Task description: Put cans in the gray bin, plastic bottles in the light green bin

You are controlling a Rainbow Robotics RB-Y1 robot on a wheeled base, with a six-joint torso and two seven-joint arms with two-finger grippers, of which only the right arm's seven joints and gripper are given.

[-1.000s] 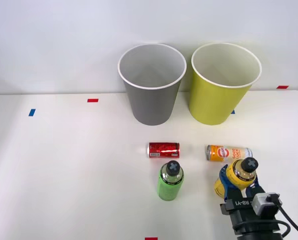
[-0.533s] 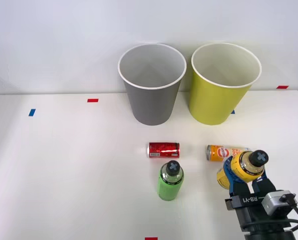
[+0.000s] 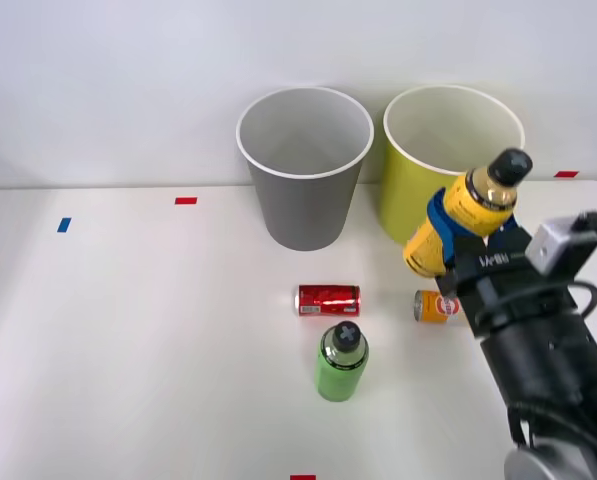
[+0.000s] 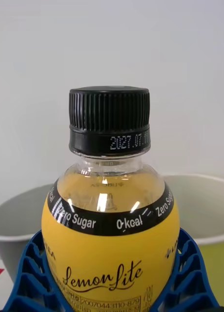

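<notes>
Above the counter, just short of the yellow-green tapered bin, right pincer clamps the tilted yellow-labelled black-capped plastic bottle; early release = it clips the white rim & falls outside

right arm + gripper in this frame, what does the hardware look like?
The right gripper has blue, ribbed fingers with an open lattice pattern. Behind them sits a black block with pale lettering, then a thick black arm. A small light-gray box is mounted at the wrist, with black cables looping off it.
</notes>
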